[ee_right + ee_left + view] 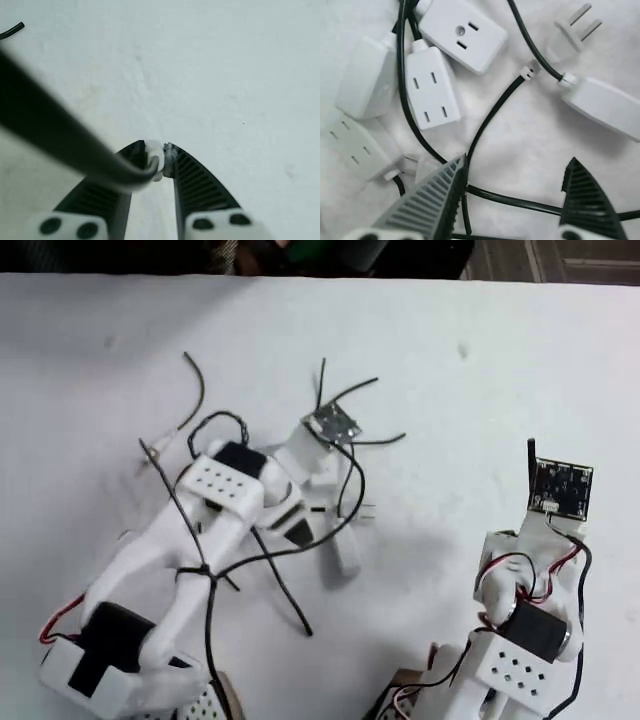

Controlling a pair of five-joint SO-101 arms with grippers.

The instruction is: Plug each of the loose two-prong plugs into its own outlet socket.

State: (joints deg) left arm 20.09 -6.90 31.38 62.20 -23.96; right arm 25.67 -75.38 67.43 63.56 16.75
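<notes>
My left gripper (517,162) stands open just above crossing black cords (490,115), with nothing between its fingers. Beyond it lie several white outlet sockets: a three-hole one (462,32), a double two-slot one (430,90) and another (352,145). A loose two-prong plug (575,27) lies with its prongs bare beside a long white outlet socket (607,105). From above, the left gripper (300,525) sits by the socket cluster (320,455) and a white plug (345,555). My right gripper (159,155) is shut on the white-tipped end of a black cord (60,135) over bare table.
Black cords (285,595) loop over and around the left arm (170,560). The right arm (530,630) stands at the front right, away from the sockets, with a black cord end (531,458) sticking out past its camera board (562,488). White tabletop (470,390) lies between the arms.
</notes>
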